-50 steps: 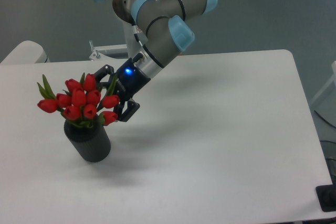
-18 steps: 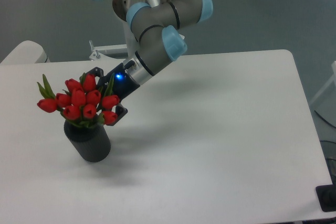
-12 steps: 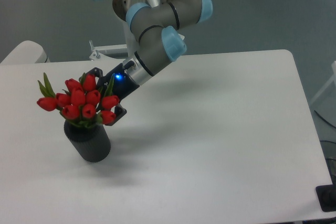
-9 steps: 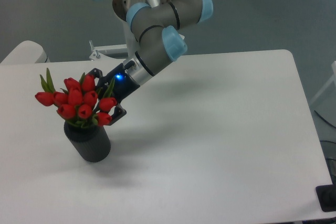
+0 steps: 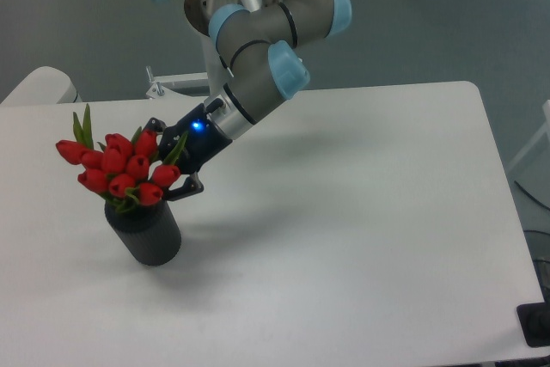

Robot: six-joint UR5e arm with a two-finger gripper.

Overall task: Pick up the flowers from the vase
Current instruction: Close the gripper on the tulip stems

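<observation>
The flowers [image 5: 116, 168], a tight bunch of red tulip buds with green leaves, stand in the dark ribbed vase [image 5: 146, 234] at the table's left and lean to the left. My gripper [image 5: 174, 157] comes in from the right, tilted down, and is open. One finger [image 5: 155, 125] sits behind the bunch and the other [image 5: 191, 186] in front of it, so the jaws straddle its right side. The buds nearest the gripper lie between the fingers. The stems are hidden inside the vase and behind the buds.
The white table [image 5: 361, 212] stretches to the right of the vase. A metal bracket [image 5: 163, 86] stands at the table's back edge behind the arm. A rounded white object [image 5: 39, 86] sits at the far left.
The gripper has pushed further left into the bunch. The flowers have tipped and shifted to the left. The vase has stayed in place, and the finger gap looks unchanged.
</observation>
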